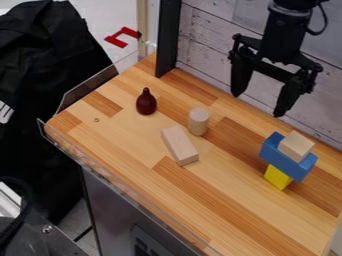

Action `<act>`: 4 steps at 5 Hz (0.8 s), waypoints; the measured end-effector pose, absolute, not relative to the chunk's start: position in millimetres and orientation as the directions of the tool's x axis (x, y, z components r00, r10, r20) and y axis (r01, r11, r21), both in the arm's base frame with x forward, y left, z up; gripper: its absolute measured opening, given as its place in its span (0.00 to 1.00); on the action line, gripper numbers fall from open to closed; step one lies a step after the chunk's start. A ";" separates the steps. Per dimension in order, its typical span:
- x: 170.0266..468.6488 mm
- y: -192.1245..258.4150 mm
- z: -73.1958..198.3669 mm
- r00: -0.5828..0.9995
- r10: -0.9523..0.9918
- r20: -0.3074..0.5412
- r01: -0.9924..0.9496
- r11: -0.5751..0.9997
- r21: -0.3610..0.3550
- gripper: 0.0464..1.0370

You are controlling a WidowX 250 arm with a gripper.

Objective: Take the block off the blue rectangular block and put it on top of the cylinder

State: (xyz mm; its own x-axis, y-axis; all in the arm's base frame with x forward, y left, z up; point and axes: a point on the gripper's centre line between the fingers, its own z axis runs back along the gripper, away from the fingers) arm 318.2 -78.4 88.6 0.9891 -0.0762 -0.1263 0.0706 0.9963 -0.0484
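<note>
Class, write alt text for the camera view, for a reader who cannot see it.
An open black gripper hangs above a wooden table. At right, a small wooden block tops a blue block on a yellow block; left are a wooden cylinder, a flat wooden block and a dark red pear-shaped object.

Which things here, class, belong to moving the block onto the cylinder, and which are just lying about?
Job:
small block
blue block, beneath it
cylinder
gripper

Lying about:
long block
dark red bulb
yellow block, though it props up the blue one
</note>
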 end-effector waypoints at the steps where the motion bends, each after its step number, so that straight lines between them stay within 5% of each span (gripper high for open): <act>1: 317.2 -89.1 91.9 0.986 -0.110 -0.126 0.105 0.993 -0.046 0.96; 4: 309.1 -123.6 82.4 0.971 -0.170 -0.169 0.170 0.985 -0.014 0.96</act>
State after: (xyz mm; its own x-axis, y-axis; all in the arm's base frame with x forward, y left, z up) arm 309.1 -123.6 82.4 0.9710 -0.1698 -0.1685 0.1699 0.9854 -0.0138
